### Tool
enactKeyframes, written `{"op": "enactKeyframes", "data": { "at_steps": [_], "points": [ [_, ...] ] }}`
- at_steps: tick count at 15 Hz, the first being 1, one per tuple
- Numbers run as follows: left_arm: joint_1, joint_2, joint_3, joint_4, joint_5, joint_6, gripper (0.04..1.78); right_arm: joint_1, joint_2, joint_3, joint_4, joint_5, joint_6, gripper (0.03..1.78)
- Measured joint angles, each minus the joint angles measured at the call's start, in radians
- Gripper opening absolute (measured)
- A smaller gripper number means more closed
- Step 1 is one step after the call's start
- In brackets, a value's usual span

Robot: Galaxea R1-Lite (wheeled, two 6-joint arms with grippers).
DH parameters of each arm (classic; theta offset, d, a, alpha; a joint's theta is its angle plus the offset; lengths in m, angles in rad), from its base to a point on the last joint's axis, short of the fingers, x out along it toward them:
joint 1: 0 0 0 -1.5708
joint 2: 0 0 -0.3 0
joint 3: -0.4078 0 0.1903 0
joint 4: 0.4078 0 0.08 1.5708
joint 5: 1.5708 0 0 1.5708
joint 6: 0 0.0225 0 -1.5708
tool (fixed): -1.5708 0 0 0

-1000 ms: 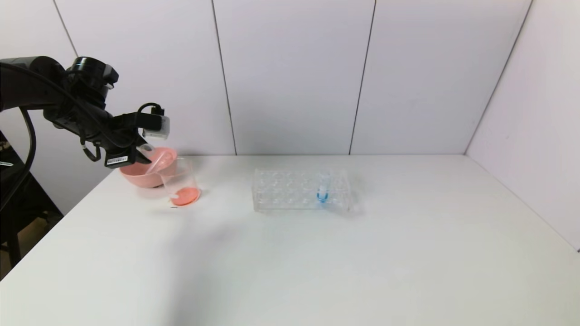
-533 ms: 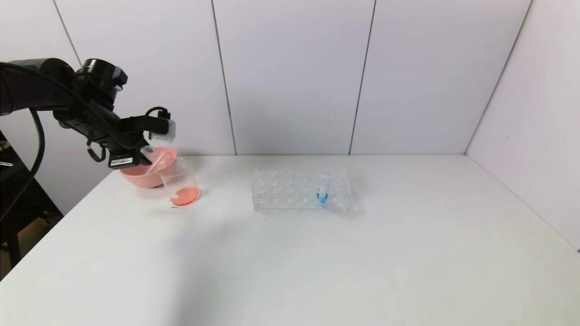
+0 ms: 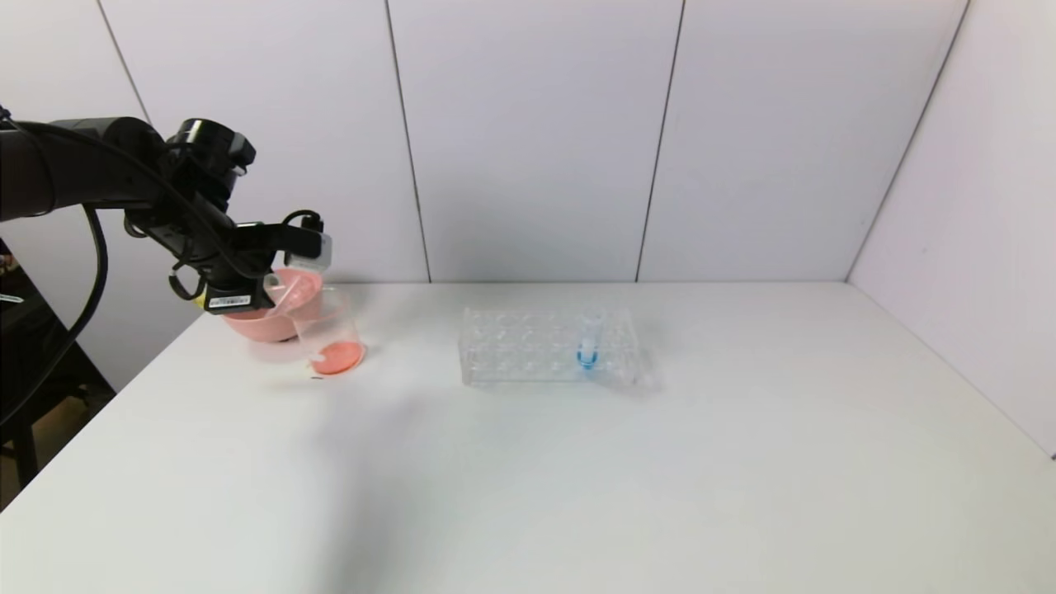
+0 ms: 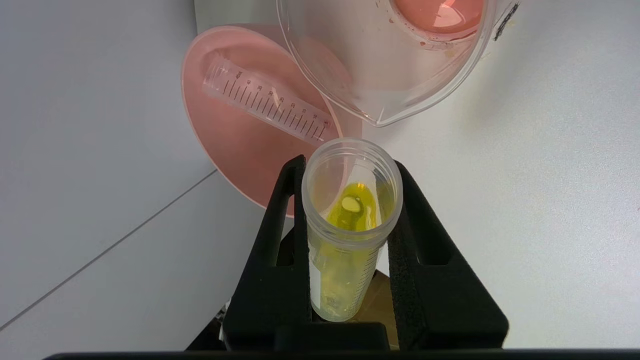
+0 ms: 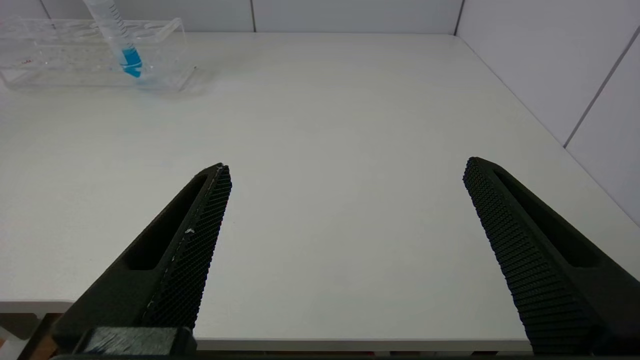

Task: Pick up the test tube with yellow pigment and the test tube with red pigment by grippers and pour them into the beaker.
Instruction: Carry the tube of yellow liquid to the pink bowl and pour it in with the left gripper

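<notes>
My left gripper (image 4: 348, 162) is shut on the test tube with yellow pigment (image 4: 345, 235). The tube is tilted, and yellow liquid lies along its inner wall. Its open mouth sits just short of the beaker's pouring lip (image 4: 380, 120). The clear beaker (image 3: 330, 334) stands on the table with red-orange liquid in its bottom. In the head view the left gripper (image 3: 272, 290) hangs over the pink bowl, beside the beaker's rim. No tube holding red pigment is in view. My right gripper (image 5: 347, 167) stands open over the table's front edge, holding nothing.
A pink bowl (image 4: 235, 150) sits behind the beaker against the wall, with an empty graduated tube (image 4: 267, 105) lying in it. A clear tube rack (image 3: 528, 346) stands mid-table and holds a blue-liquid tube (image 3: 587, 342). The walls are close at the back and right.
My left arm has moved to the right and a little lower, carrying the yellow tube closer to the beaker's rim. Nothing else has moved.
</notes>
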Motion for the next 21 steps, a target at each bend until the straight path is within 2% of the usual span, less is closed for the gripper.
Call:
{"op": "enactKeyframes", "data": {
  "at_steps": [9, 21],
  "points": [
    [-0.036, 0.019, 0.000, -0.020, 0.073, 0.001, 0.45, 0.000, 0.000, 0.000, 0.000, 0.000, 0.000, 1.70],
    [-0.053, 0.025, 0.000, -0.028, 0.110, 0.000, 0.45, 0.000, 0.000, 0.000, 0.000, 0.000, 0.000, 1.70]
  ]
}}
